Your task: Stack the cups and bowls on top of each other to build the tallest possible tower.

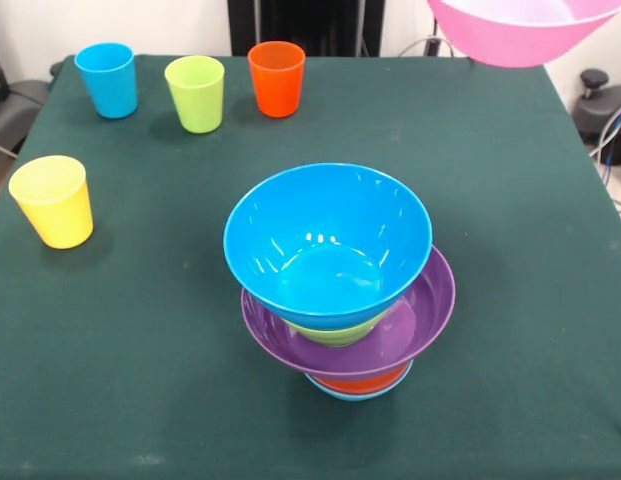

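Note:
The tower stands at the table's middle front: a light-blue bowl (pixel 330 240) on top, a green bowl (pixel 335 333) under it, then the wide purple bowl (pixel 415 325), an orange bowl (pixel 362 382) and a light-blue bowl (pixel 355 394) lowest. The large pink bowl (pixel 520 35) hangs in the air at the top right, cut by the picture's top edge; what holds it is out of view. The blue cup (pixel 107 80), lime green cup (pixel 196 93) and orange cup (pixel 277 78) stand upright in a row at the far left. The yellow cup (pixel 53 200) stands at the left edge. No gripper shows.
The table (pixel 510 220) has a dark green cloth. The robot's dark pedestal (pixel 300 22) stands behind the far edge. Black gear and cables (pixel 602 105) lie off the table's right side.

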